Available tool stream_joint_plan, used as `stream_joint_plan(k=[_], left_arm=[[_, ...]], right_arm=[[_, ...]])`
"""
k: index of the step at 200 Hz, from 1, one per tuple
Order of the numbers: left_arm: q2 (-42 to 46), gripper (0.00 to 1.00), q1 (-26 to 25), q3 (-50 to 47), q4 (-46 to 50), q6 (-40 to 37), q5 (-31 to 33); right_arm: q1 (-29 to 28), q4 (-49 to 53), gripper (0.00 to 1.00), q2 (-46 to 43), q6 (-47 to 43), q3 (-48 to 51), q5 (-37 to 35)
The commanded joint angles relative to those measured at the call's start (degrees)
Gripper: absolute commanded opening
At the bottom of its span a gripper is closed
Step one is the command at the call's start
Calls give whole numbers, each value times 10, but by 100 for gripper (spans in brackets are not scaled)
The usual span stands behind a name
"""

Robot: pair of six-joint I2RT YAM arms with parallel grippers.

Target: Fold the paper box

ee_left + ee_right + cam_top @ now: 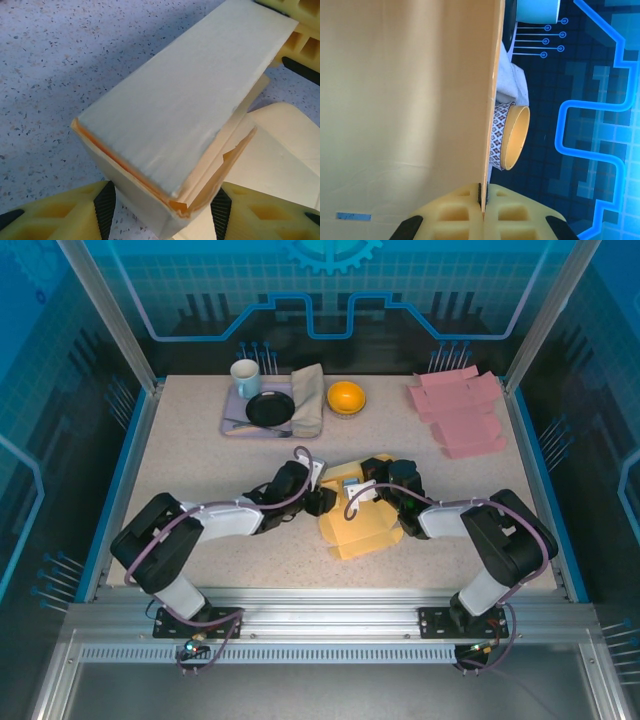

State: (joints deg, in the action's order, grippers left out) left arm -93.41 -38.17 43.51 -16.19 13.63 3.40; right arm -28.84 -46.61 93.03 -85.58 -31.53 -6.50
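- Box (365,535): yellow, partly folded, lying at the centre of the table (200,480) between both grippers.
- Left gripper (162,200): jaws straddle a folded box corner. The pads (106,205) sit just beside it, but you cannot tell whether they press it.
- Right gripper (482,192): you see its fingers clamped on the thin edge of a raised box flap.
- Bowl (346,397): orange, well behind the box.

we see a speckled counter (200,470). the yellow paper box (360,530) lies near its middle. behind the box, to the left, sits a lilac tray (228,426); straight behind, an orange bowl (346,397); behind to the right, stacked pink flat cartons (462,412).
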Motion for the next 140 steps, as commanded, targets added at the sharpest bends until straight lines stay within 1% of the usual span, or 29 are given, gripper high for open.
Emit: stream_joint_plan(k=[1,42,85,123,140], left_arm=[[-18,56,-10,30,20,7,34],[-46,55,-10,68,63,-6,80],[-63,54,-12,89,82,-16,109],[-69,50,-16,94,95,-30,133],[-72,45,-22,95,105,-43,150]], right_arm=[[-5,23,0,15,2,14,12],[-5,25,0,16,4,14,11],[-4,29,0,13,4,14,10],[-1,33,0,12,7,13,8],[0,38,0,10,9,12,4]])
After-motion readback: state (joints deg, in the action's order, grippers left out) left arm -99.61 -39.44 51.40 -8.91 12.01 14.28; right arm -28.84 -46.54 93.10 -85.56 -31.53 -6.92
